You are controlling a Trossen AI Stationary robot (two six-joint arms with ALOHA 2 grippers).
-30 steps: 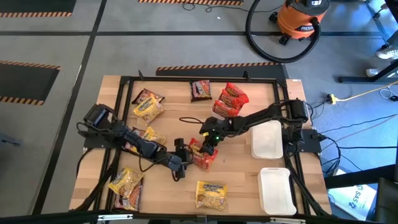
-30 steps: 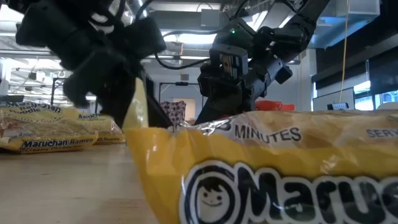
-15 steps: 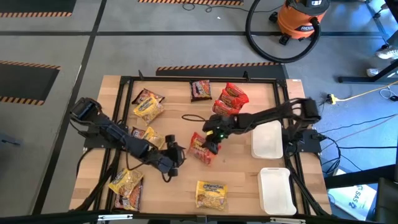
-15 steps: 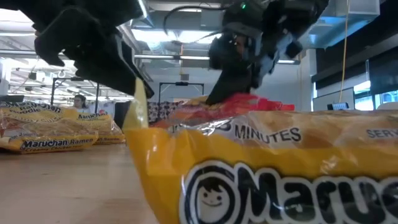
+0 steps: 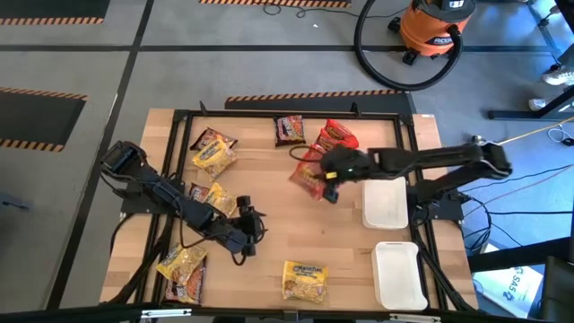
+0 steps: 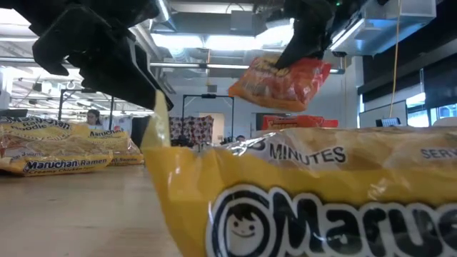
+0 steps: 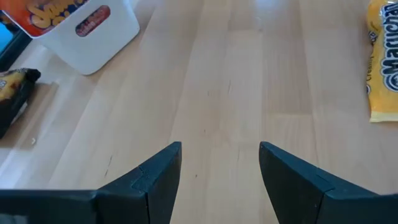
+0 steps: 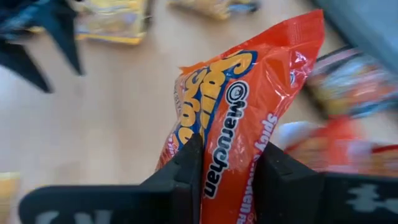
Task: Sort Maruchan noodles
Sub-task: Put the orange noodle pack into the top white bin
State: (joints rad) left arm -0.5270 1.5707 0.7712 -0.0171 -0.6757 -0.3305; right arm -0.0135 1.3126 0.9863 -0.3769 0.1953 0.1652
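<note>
One red packet (image 8: 233, 134) clenched in right end effector (image 8: 229, 163), its lower end hidden; left end effector (image 7: 219, 163) released

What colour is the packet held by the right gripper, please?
Red-orange packet, blue-and-yellow lettering; the right wrist view shows it best.

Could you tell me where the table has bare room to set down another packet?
Bare wood lies between the left gripper, the yellow packet and the white tray. The far edge is crowded around the red pile, where the right gripper holds a red packet.
</note>
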